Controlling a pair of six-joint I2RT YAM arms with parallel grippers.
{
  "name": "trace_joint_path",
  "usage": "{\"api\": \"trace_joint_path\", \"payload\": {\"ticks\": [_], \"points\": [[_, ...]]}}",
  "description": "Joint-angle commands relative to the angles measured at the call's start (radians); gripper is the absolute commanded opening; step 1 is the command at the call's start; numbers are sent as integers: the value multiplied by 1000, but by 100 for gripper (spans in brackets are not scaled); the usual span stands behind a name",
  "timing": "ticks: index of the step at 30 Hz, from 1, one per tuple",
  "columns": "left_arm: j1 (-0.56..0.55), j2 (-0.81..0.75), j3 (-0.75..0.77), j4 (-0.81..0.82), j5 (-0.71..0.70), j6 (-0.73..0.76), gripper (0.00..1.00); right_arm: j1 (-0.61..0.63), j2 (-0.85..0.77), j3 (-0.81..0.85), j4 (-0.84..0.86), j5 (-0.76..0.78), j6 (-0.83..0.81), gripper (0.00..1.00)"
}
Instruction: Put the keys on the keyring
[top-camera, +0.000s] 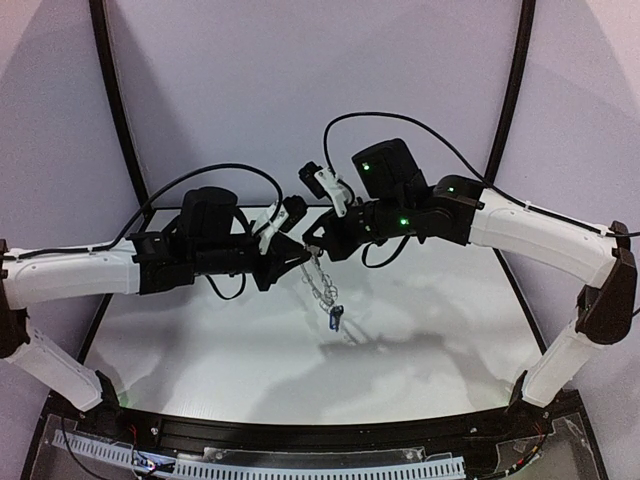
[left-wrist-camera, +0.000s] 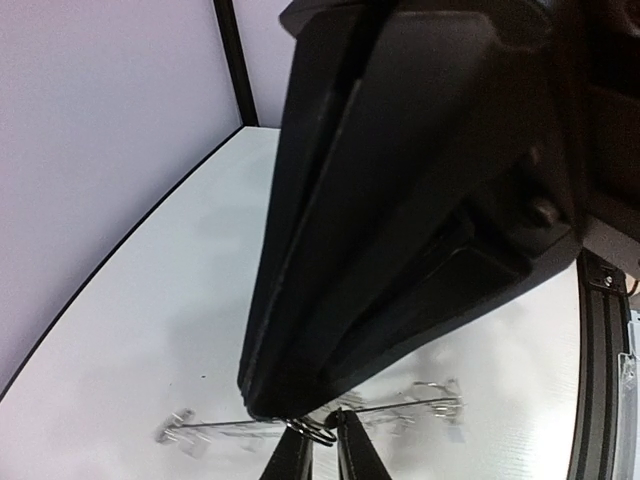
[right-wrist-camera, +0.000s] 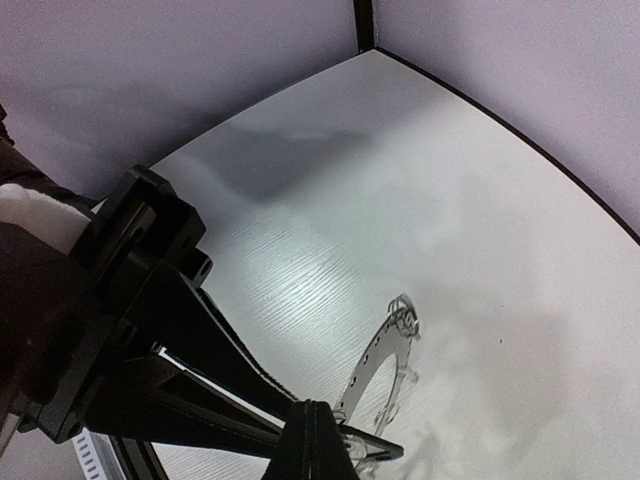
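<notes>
We note the keyring (right-wrist-camera: 372, 362): thin flat grey disc w/ fine wire loops round the rim. It hangs in the air above the white, faintly grained worktop (top-camera: 200, 350), near centre of the top view, trailing toward 5 o'clock. A blue-headed key (top-camera: 335, 318) dangles at that lower end. Both arms reach inward, approx. level, their black tips meeting at the ring's upper end. Right pincer (right-wrist-camera: 315, 428) is closed on the ring's edge. Left pincer (left-wrist-camera: 322, 442) is closed to a slit, nipping a wire loop (left-wrist-camera: 316, 432) at 12 o'clock of its tips.
</notes>
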Motion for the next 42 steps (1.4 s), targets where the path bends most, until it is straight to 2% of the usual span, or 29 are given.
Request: {"api": "trace_joint_path", "payload": {"ticks": [1, 4, 11, 15, 21, 26, 31, 42], "points": [[-3, -34, -23, -8, 62, 23, 8, 11, -42, 18, 40, -63, -7, 0], [-3, -37, -24, -16, 88, 32, 1, 10, -51, 16, 34, -69, -7, 0], [-3, -90, -61, -9, 195, 51, 1, 9, -85, 4, -16, -5, -50, 0], [-3, -147, -117, 96, 222, 36, 1, -4, -75, -2, -35, -95, -69, 0], [-3, -224, -201, 263, 197, 25, 1, -73, -42, -38, -125, -255, -2, 0], [-3, -215, -214, 343, 186, 7, 1, -100, 0, -82, -78, -438, 18, 0], [-3, -192, -202, 378, 205, 9, 1, -122, 66, -101, 26, -540, 74, 0], [-2, -195, -218, 352, 165, 18, 1, -158, -32, -149, 56, -399, 23, 0]]}}
